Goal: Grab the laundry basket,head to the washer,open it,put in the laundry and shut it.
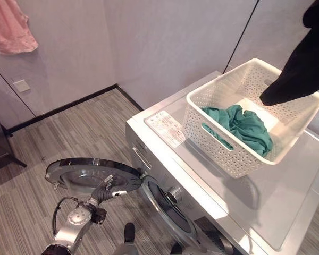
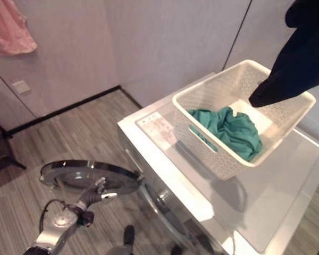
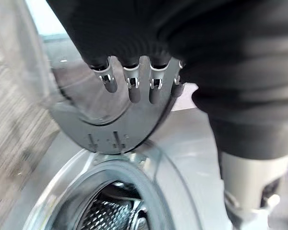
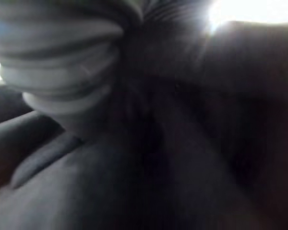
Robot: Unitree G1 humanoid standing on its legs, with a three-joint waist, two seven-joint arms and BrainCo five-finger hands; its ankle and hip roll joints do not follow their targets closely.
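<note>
Washer [image 1: 266,207]: one, its round door [image 1: 90,172] swung wide open.
My left hand [image 1: 107,189]: fingers straight, moving in front of the open door, holding nothing.
Basket [image 1: 223,151]: one, white, on top of the washer.
Clothes: one green piece [image 1: 244,127] in the basket; one black piece [image 1: 303,58] hanging above it.
My right hand: holding up the black piece; I cannot tell how far it is closed.

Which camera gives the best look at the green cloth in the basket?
The left eye view: the green cloth lies crumpled inside the white basket, seen clearly from above. The right eye view shows the same from slightly aside. The wrist views look at other things.
</note>
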